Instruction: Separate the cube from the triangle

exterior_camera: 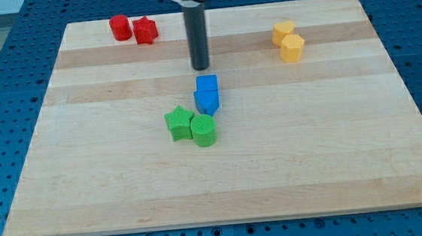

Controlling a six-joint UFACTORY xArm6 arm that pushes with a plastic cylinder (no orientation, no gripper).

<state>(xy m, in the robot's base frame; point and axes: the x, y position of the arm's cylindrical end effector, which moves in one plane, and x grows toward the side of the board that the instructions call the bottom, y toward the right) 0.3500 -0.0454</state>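
A blue cube [207,84] sits near the middle of the wooden board [333,138]. A blue triangle block [205,101] touches it on the side toward the view's bottom. My tip [201,67] is at the end of the dark rod, just above the blue cube in the view, a small gap away from it.
A green star [179,123] and a green cylinder [204,130] touch each other just below the blue pair. A red cylinder [120,27] and a red star [144,30] sit at the top left. Two yellow blocks [289,41] sit at the top right.
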